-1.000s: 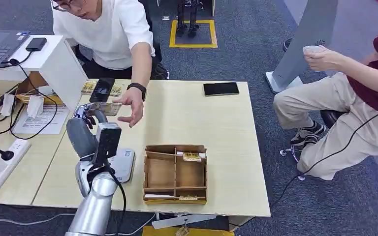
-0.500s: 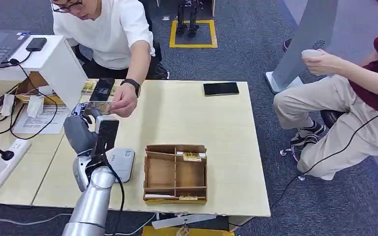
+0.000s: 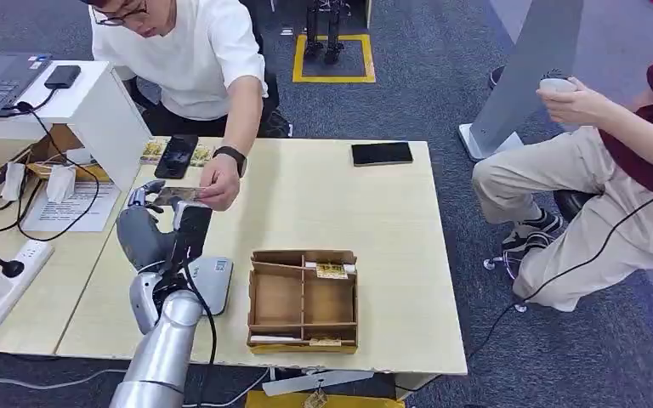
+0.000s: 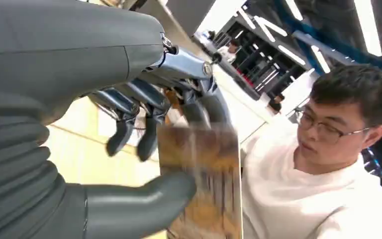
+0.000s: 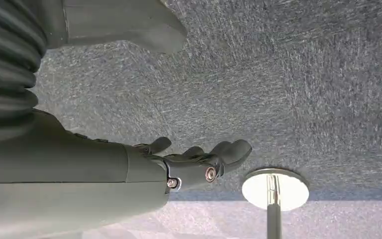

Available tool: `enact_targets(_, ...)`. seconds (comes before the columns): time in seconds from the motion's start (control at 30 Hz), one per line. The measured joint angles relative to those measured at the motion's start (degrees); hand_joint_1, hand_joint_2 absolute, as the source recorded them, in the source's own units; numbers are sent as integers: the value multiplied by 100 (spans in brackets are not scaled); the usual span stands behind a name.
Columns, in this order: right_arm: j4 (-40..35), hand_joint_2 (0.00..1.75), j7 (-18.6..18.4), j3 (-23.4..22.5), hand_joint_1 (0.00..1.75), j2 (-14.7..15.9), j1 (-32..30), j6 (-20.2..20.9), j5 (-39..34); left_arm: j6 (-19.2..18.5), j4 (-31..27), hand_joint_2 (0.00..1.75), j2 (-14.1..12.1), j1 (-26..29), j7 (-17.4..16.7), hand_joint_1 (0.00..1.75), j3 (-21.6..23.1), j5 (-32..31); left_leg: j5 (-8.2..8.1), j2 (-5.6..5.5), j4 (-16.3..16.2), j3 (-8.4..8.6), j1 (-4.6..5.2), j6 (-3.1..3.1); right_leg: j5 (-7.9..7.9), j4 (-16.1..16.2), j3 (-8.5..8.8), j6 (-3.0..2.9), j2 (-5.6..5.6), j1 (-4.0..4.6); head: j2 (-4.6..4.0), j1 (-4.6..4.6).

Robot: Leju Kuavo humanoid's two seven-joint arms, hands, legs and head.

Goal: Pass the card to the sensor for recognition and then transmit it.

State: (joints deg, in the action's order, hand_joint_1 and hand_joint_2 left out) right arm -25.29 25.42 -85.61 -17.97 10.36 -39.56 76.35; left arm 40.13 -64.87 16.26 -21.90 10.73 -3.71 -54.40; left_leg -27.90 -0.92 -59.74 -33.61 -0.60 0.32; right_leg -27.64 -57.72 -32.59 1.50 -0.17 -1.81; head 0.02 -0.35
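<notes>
Left hand (image 3: 149, 223) holds the card (image 3: 177, 195) raised beyond the grey sensor (image 3: 212, 285), thumb against fingers. Person's hand (image 3: 218, 183), open a second ago, now pinches its far end: handover nearly done. Right hand (image 5: 194, 162) hangs loosely spread, holding nothing.

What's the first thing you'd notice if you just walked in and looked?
The robot's left hand holding up a card over the table's far left part, with a person's hand gripping the card's other end. Next, the wooden compartment box near the table's front edge.
</notes>
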Motion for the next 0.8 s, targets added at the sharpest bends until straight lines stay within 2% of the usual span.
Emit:
enact_targets(0.1,-2,175,15,26,0,0,-4,0,-83,0,15,175,-33,16,-109,0,164,219,0,0,0,-1,0,0,0,0,0,0,0,0,0,0)
enact_targets(0.27,-2,175,37,28,0,0,-12,0,-192,2,-46,175,-85,89,-94,0,439,609,0,0,0,-1,0,0,0,0,0,0,0,0,-2,0)
enact_targets(0.3,-4,175,42,28,0,0,-15,0,-210,2,-103,0,-98,129,-56,0,477,708,0,0,0,-1,0,0,0,0,0,0,0,0,0,0)
enact_targets(0.47,-9,175,120,26,0,0,-58,0,-337,2,-591,0,-118,401,258,0,647,1277,-2,1,0,-1,0,2,-1,0,-1,0,1,0,0,0)
enact_targets(0.6,-17,175,162,9,0,0,-86,0,-420,2,-1122,0,-74,673,667,0,664,1571,-2,1,0,-1,0,2,-2,0,-1,0,0,0,0,0)
enact_targets(0.8,-37,175,190,-9,0,0,-110,0,-435,2,-1541,0,-2,884,752,0,664,1600,-2,0,0,-1,0,2,-2,1,0,2,-1,0,0,2)
